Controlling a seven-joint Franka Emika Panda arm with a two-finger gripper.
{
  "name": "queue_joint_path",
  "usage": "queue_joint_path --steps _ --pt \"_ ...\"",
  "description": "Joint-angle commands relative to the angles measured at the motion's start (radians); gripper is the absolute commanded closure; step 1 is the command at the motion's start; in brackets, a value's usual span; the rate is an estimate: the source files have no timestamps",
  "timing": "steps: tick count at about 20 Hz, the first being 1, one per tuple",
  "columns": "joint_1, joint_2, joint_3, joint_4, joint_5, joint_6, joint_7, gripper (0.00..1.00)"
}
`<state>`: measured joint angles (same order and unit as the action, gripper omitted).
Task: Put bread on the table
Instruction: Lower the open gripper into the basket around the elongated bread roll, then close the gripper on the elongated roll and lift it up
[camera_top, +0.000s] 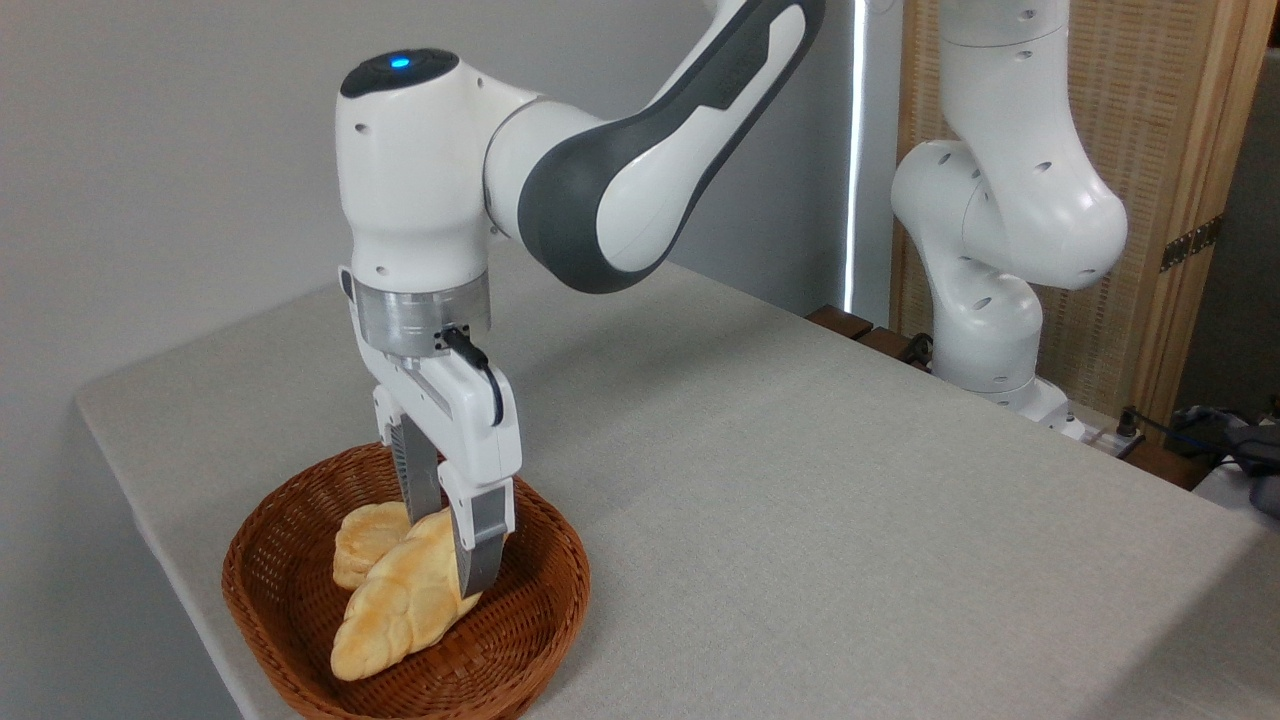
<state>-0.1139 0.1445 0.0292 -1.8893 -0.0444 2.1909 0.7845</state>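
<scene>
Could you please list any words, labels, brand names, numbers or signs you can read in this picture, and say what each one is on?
None: no readable text shows anywhere.
The arm, hand, bread, basket and table bear no visible lettering.
The arm's blue light is a plain dot, not a sign.

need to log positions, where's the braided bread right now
The braided bread is at lower left, inside the wicker basket, beside the small bun, with the gripper around its upper end.

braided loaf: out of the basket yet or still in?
Still in. The bread lies inside the basket, next to a small bun. The gripper has a finger on each side of its upper end; lift-off cannot be told.
</scene>
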Motion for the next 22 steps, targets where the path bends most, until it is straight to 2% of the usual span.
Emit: queue_joint_path --steps 1,3,4,5,7,8,9,22 --pt "0.002 0.021 -0.003 -0.002 0.035 0.030 0.019 0.00" --pt "0.002 0.032 -0.003 -0.002 0.035 0.061 0.019 0.00" --pt "0.002 0.033 -0.003 -0.002 0.035 0.064 0.019 0.07" --pt "0.002 0.035 -0.003 -0.002 0.035 0.064 0.019 0.16" --pt "0.002 0.035 -0.005 -0.002 0.035 0.064 0.021 0.54" --pt "0.002 0.035 -0.005 -0.002 0.035 0.064 0.021 0.67" --pt "0.002 0.035 -0.005 -0.002 0.035 0.064 0.027 0.75" --pt "0.002 0.029 -0.005 -0.001 0.034 0.061 0.039 0.74"
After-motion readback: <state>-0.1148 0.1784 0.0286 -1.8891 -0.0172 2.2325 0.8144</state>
